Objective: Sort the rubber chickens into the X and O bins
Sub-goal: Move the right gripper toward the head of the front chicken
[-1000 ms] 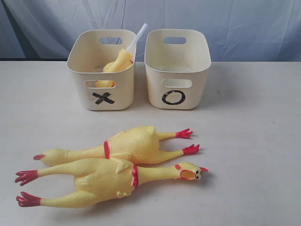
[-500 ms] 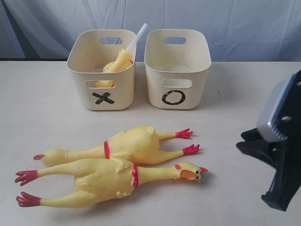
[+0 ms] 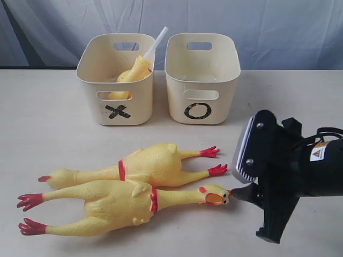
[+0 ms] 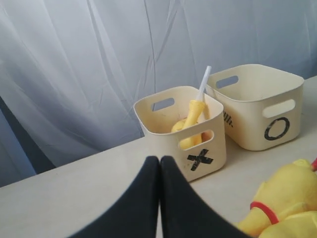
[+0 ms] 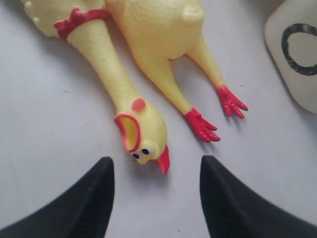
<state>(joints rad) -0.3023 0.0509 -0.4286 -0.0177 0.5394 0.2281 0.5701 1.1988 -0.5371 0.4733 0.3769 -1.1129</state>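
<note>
Pale bench (image 3: 48,118): two rubber chickens (image 3: 118,206) lie touching at lower left; a third chicken (image 3: 136,69) sits in the X bin (image 3: 88,69). Right jaws, spread and empty, sit just at the nearer one's beak; left jaws clenched, empty. Pinching that tapered head could slip or drag its neighbour.

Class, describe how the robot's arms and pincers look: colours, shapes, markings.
The left pincer and right pincer have smooth black fingers tapering to rounded tips. The right arm is black, with a grey screwed block, a yellow-triangle label and black cable.
</note>
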